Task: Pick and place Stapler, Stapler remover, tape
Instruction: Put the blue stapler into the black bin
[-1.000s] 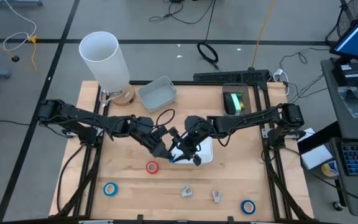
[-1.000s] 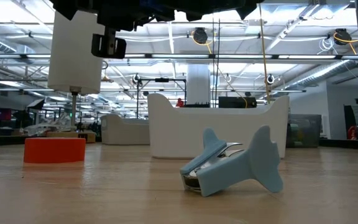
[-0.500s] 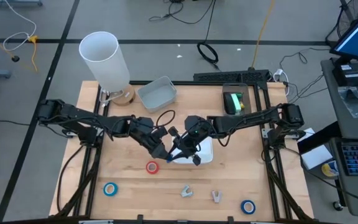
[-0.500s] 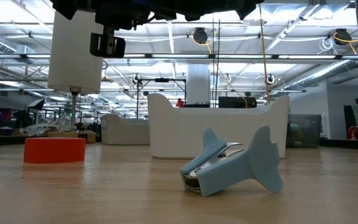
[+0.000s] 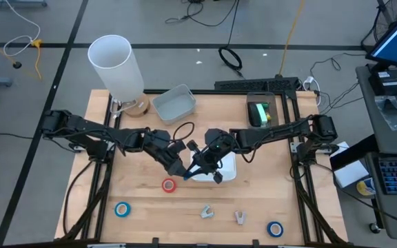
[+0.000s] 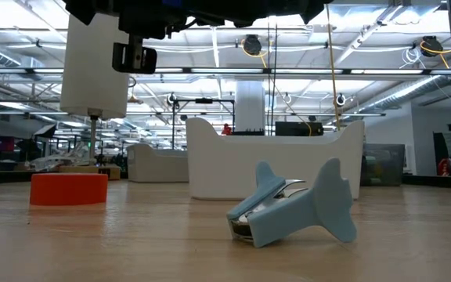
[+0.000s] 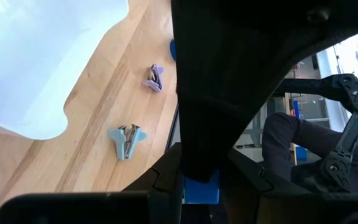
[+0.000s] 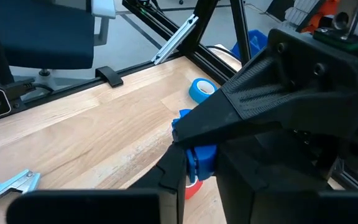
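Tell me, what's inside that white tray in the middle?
The tray is mostly covered by both tools meeting over it; its inside cannot be seen. The visible corner looks bare.

A red tape roll [image 5: 168, 184] and two blue tape rolls [image 5: 122, 210] are seen on the pale wooden tabletop [image 5: 143, 220]. A light-blue staple remover [image 6: 296, 205] and a lilac one [image 7: 153, 77] are shown, beside a white tray [image 6: 272, 164].
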Controlling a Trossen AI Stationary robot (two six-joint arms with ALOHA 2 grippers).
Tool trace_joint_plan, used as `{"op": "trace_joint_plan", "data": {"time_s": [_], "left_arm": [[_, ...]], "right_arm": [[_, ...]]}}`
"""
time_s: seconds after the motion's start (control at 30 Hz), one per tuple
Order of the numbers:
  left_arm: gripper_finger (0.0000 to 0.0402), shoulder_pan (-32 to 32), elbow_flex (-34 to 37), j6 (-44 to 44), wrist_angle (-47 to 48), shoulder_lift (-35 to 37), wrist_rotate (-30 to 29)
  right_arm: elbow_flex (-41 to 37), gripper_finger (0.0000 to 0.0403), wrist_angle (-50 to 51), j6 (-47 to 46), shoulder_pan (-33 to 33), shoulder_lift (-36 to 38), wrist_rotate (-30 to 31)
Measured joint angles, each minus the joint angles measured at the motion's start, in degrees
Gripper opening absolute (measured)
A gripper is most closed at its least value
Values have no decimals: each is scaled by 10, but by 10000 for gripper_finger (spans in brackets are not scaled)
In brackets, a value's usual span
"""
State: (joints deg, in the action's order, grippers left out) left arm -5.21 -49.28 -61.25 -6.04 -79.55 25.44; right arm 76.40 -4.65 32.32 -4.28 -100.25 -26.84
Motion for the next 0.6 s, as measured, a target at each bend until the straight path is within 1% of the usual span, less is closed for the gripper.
{"op": "trace_joint_plan", "data": {"time_s": [0.1, 0.23, 0.4, 0.53, 0.6], "left_arm": [[105, 1, 0, 11, 0, 0, -10], [137, 1, 0, 15, 0, -1, -14], [173, 2, 0, 32, 0, -1, -9], [183, 5, 0, 45, 5, -1, -2], [184, 10, 0, 51, 11, -1, -1]], "right_arm": [[0, 56, 10, -5, 0, 1, 2], [0, 55, 18, -5, 0, 1, 15], [0, 55, 31, -4, 0, 1, 18], [0, 55, 41, -4, 0, 1, 21], [0, 55, 50, -2, 0, 2, 40]]}}
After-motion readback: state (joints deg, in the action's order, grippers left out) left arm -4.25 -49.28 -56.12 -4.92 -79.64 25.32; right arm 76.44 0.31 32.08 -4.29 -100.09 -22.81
